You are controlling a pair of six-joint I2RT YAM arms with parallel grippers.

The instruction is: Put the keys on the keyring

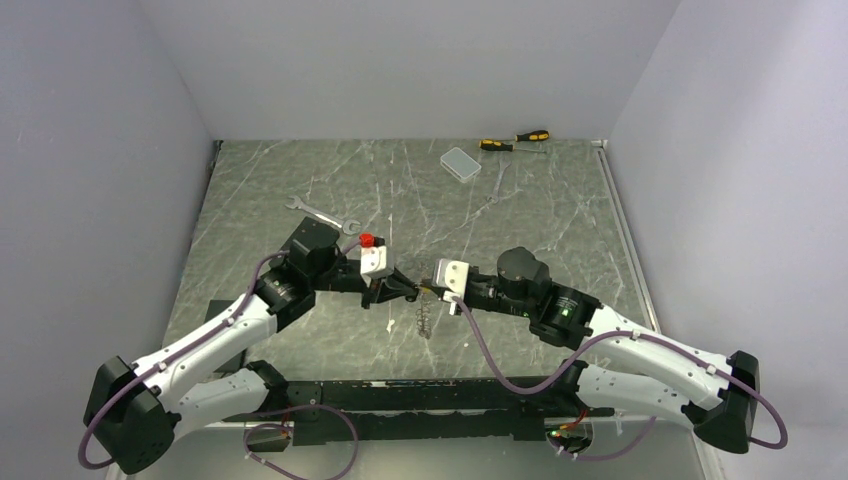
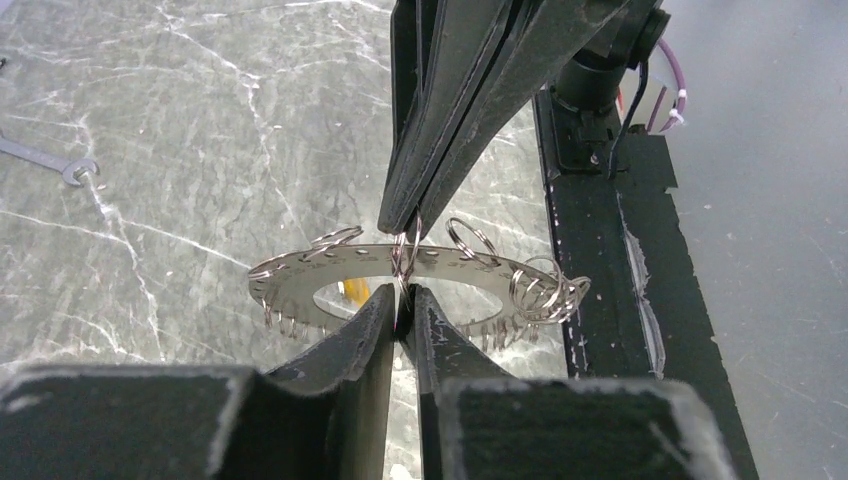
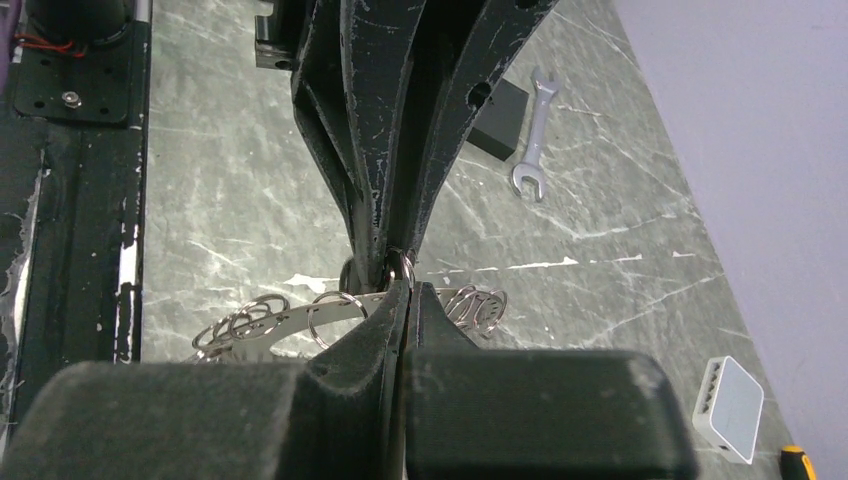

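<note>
Silvery keyring (image 2: 300, 283) hangs pinched between both arms' closed jaws; either slipping could drop it onto the bench (image 1: 560, 220).

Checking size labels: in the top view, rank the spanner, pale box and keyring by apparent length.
1. spanner
2. pale box and keyring: they look alike in length. The keyring hangs edge-on, likely nearer the camera, so I won't rank these two.
</note>
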